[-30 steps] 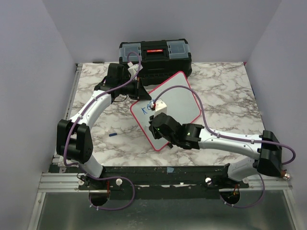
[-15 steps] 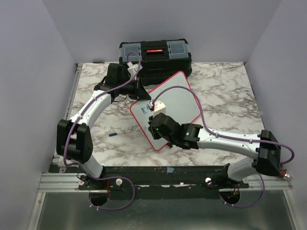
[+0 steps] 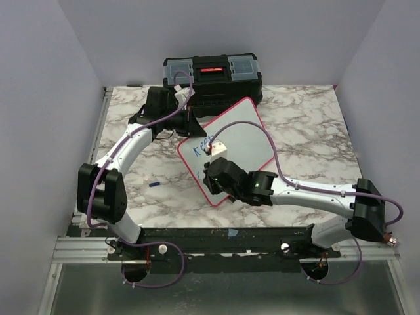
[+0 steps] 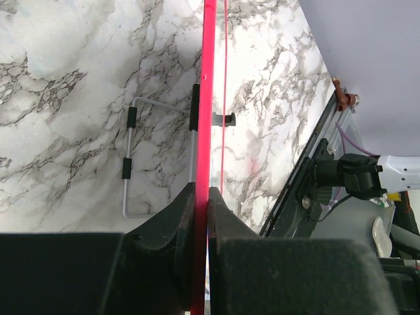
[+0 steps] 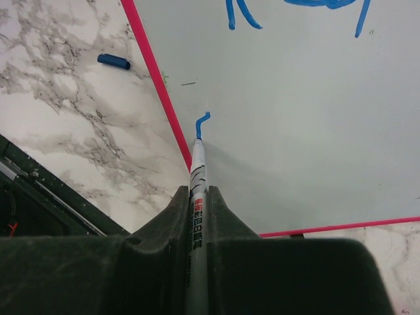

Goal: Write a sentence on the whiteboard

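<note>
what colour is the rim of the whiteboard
The whiteboard rim is bright red, clearest in the left wrist view.

Left claw [image 4: 201, 191] tight on the edge-on red-rimmed whiteboard [image 4: 209, 65], marble table [image 4: 79, 98] beyond.

Both the left arm [image 3: 125, 154] and the right arm [image 3: 308, 193] have glossy white link shells joined by blocky matte-black joint housings. A thin purple cable [image 3: 239, 121] trails along each arm and loops below its base. Small green lights [image 3: 254, 186] glow on the right arm's black housing. The left claw [image 4: 202, 197] and right claw [image 5: 197, 193] each have two black, wedge-shaped, matte fingers [image 4: 167, 223].
</note>
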{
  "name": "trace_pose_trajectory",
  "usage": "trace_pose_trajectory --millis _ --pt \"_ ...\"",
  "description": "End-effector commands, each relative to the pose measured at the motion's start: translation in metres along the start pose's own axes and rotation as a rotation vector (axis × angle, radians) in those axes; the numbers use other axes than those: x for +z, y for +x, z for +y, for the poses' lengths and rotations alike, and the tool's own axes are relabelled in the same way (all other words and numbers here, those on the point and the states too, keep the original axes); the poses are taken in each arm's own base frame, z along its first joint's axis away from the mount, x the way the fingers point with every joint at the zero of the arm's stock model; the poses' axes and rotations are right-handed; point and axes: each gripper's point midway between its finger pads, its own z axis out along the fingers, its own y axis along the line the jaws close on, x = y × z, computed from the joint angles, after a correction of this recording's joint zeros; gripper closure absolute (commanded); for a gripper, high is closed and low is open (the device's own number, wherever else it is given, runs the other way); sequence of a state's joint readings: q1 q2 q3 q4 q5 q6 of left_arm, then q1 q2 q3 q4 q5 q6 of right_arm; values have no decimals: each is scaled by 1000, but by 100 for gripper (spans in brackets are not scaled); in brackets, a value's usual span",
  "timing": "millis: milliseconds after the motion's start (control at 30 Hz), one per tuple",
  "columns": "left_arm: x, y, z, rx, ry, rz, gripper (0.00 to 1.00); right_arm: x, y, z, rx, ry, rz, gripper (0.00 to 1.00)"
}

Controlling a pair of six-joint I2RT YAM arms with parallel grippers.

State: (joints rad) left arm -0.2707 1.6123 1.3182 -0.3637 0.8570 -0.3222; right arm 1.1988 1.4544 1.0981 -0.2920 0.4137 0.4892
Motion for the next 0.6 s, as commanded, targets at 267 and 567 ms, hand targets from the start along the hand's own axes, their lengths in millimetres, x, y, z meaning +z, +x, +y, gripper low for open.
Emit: trace_pose_trajectory --millis 267,567 --pt "-5 -17 -12 65 17 -55 100 -10 11 -22 1 95 16 99" --pt "-5 -17 -13 67 16 -56 100 -16 -28 -7 6 62 -61 99"
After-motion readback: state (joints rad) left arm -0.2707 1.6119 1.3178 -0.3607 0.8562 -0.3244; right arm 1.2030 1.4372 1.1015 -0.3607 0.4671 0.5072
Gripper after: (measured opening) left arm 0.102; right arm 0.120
